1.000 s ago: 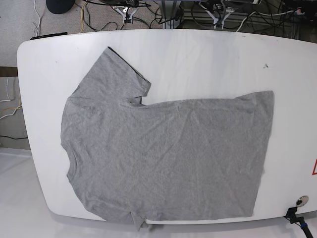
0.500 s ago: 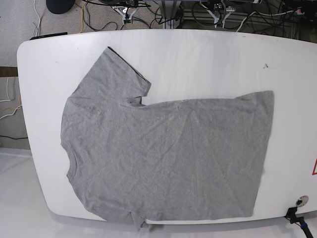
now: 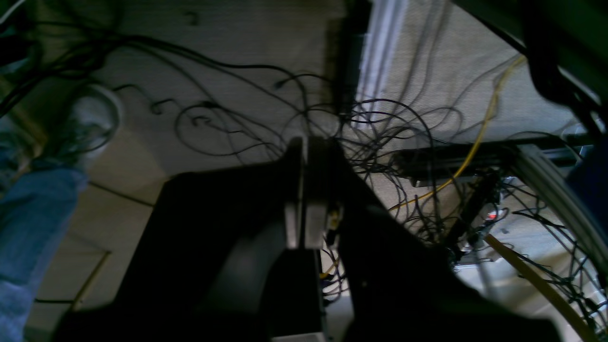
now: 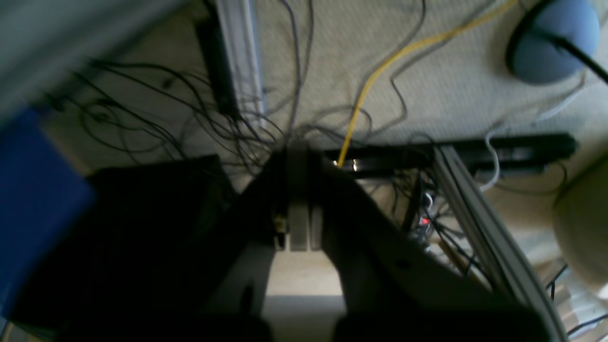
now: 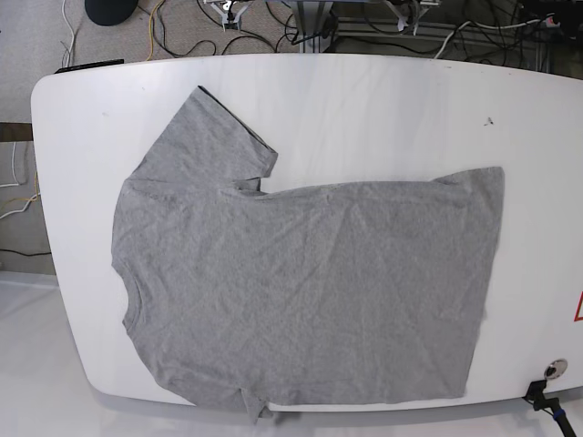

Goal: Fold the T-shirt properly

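Observation:
A grey T-shirt (image 5: 310,282) lies spread flat on the white table (image 5: 383,109), collar to the left and hem to the right. One sleeve (image 5: 214,137) points to the far left corner; the other bunches at the front edge (image 5: 255,405). Both arms are held back beyond the table's far edge, away from the shirt. My left gripper (image 3: 308,142) is shut with nothing in it, seen over the floor cables; only its tip (image 5: 407,7) shows in the base view. My right gripper (image 4: 297,152) is likewise shut and empty, with its tip (image 5: 228,9) at the top edge.
Tangled black cables (image 3: 380,133) and a yellow cable (image 4: 380,71) cover the floor behind the table. A small dark mark (image 5: 489,119) is on the table's far right. A round metal piece (image 5: 554,369) and a red sticker (image 5: 578,309) sit near the right edge.
Both gripper tips at the far edge have pulled back further toward the top of the base view. The shirt has not moved.

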Motion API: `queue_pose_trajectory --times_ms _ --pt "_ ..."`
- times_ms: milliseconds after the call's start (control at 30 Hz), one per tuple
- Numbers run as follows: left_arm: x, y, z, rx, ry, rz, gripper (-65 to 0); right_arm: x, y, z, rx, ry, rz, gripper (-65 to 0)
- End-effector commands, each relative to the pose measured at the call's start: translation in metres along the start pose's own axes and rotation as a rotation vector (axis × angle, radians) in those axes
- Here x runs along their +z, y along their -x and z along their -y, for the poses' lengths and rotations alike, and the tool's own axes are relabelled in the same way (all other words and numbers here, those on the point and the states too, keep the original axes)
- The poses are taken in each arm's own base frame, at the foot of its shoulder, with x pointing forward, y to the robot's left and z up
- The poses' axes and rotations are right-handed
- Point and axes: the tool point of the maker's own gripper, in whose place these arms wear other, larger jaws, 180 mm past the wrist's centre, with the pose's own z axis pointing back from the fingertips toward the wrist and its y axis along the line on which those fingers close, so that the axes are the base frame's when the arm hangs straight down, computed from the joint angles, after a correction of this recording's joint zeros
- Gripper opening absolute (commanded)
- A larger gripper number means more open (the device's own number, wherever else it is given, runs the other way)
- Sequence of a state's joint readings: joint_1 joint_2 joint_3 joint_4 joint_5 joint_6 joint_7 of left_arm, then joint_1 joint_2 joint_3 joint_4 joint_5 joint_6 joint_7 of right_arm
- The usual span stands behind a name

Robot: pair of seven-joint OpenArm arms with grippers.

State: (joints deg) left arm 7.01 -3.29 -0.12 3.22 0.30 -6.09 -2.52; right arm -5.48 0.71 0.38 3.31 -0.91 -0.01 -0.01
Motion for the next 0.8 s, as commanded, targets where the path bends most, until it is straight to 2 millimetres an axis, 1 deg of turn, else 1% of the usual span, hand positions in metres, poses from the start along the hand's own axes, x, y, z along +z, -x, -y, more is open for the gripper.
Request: queue_pose_trajectory --times_ms 0,33,133,200,233,267,333,367,433,500,567,700,767 --pt "0.003 0.001 -0.019 0.009 -0.026 0.025 -65.0 0.000 0.017 0.014 -0.030 0.020 -0.016 -65.0" --pt "0.005 0.003 -0.024 0.008 -0.026 0.036 -65.0 0.001 0.022 0.019 -0.046 0.028 -0.013 -65.0" --pt "0.014 0.009 -0.051 0.002 -0.046 0.061 -65.0 0.005 0.040 0.039 -0.132 0.031 0.004 -65.0" --pt "0.021 0.015 -0.062 -0.008 -0.043 0.073 -65.0 0.009 0.042 0.047 -0.181 0.009 0.037 -65.0" --pt "0.025 0.019 -0.068 -0.012 -0.047 0.075 -65.0 0.014 0.048 0.055 -0.198 0.006 0.048 -65.0" --pt "0.024 0.019 -0.062 -0.006 -0.041 0.104 -65.0 0.013 0.078 0.044 -0.170 0.007 -0.042 -65.0" --pt "0.027 0.032 -0.063 -0.011 -0.035 0.096 -65.0 0.018 0.089 0.052 -0.171 0.012 -0.064 -65.0" --pt "0.029 0.037 -0.065 -0.013 -0.035 0.095 -65.0 0.020 0.098 0.057 -0.167 0.019 -0.084 -65.0" --pt "0.034 0.048 -0.067 -0.023 -0.035 0.091 -65.0 0.026 0.106 0.069 -0.161 0.034 -0.095 -65.0" --pt "0.039 0.056 -0.069 -0.027 -0.037 0.092 -65.0 0.031 0.110 0.081 -0.150 0.048 -0.097 -65.0" --pt "0.045 0.060 -0.073 -0.035 -0.039 0.099 -65.0 0.038 0.109 0.094 -0.132 0.063 -0.074 -65.0" --pt "0.059 0.065 -0.077 -0.049 -0.040 0.136 -65.0 0.056 0.094 0.114 -0.091 0.087 0.011 -65.0" --pt "0.066 0.061 -0.080 -0.056 -0.041 0.168 -65.0 0.067 0.081 0.116 -0.069 0.083 0.066 -65.0"
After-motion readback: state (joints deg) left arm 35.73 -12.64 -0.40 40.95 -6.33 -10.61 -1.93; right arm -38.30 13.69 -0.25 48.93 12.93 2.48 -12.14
